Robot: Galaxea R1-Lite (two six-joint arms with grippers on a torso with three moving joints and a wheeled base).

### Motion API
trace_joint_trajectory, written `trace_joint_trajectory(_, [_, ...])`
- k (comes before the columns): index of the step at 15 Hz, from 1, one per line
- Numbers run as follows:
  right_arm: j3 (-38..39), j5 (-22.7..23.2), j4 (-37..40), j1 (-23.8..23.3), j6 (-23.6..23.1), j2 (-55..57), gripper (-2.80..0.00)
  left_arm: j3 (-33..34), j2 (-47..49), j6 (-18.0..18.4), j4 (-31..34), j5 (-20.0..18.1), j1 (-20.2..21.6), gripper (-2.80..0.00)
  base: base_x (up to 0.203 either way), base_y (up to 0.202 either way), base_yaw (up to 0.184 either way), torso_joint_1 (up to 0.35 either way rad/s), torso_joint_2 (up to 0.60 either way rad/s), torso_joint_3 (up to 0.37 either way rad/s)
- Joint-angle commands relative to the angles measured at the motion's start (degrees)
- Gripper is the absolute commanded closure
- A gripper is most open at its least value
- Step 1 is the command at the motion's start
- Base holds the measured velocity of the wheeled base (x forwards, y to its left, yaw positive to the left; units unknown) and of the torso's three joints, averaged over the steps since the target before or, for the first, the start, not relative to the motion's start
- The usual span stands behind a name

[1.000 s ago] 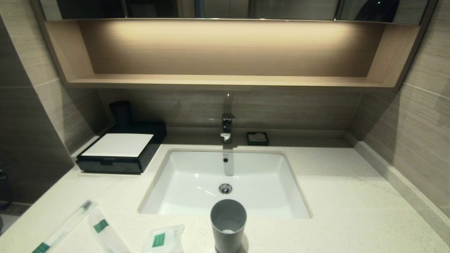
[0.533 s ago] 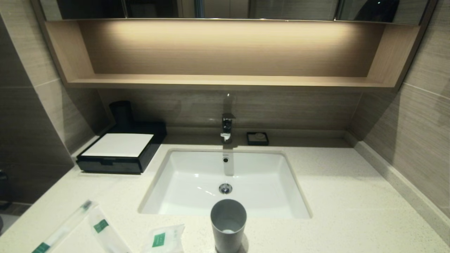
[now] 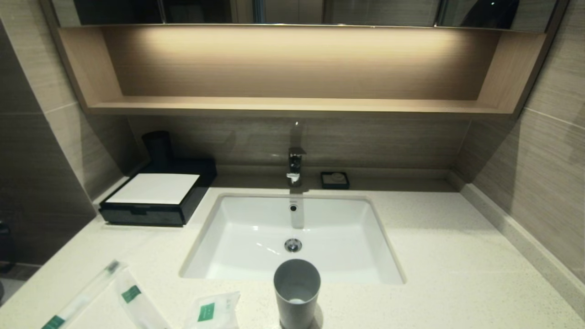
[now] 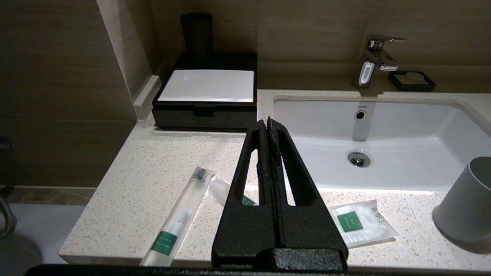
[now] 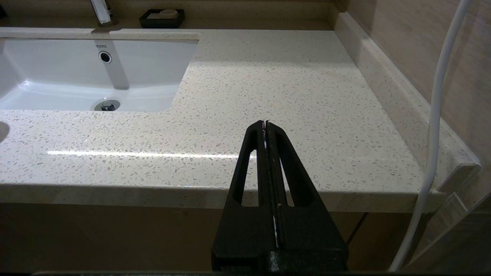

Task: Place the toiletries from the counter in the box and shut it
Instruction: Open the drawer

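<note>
Three translucent packets with green labels lie on the counter (image 3: 448,256) at its front left: a long thin one (image 3: 82,297) (image 4: 178,216), a narrow one (image 3: 135,299) (image 4: 221,190) and a squarish one (image 3: 212,310) (image 4: 362,223). The black box (image 3: 155,198) (image 4: 207,96) with a white top panel stands at the back left, its drawer pushed in. My left gripper (image 4: 267,122) is shut and empty, held in front of the counter's edge, with the narrow packet partly hidden behind it. My right gripper (image 5: 265,123) is shut and empty before the bare right part of the counter (image 5: 268,88). Neither arm shows in the head view.
A grey cup (image 3: 297,292) (image 4: 466,199) stands at the front, just before the white sunken sink (image 3: 228,237). The tap (image 3: 296,167) and a small black soap dish (image 3: 335,180) are at the back wall. A dark cylinder (image 3: 157,148) stands behind the box. A white cable (image 5: 435,134) hangs at the right.
</note>
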Motion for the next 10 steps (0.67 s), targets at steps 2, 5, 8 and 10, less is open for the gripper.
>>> trace_joint_trajectory(2, [0.1,0.0,0.0,0.0,0.0,0.0,0.0,-5.6,13.6,0.0,-0.4,0.1,0.0,0.0,0.0,0.0,0.0,0.0,0.0,0.0])
trace_joint_trajectory(5, [0.1,0.0,0.0,0.0,0.0,0.0,0.0,-9.6,21.0,0.0,-0.5,0.1,0.0,0.0,0.0,0.0,0.0,0.0,0.0,0.0])
trace_joint_trajectory(8, [0.1,0.0,0.0,0.0,0.0,0.0,0.0,-11.2,25.6,0.1,-1.2,0.2,0.0,0.0,0.0,0.0,0.0,0.0,0.0,0.0])
trace_joint_trajectory(10, [0.1,0.0,0.0,0.0,-0.1,0.0,0.0,-11.7,29.4,0.2,-3.8,0.7,0.1,0.0,0.0,0.0,0.0,0.0,0.0,0.0])
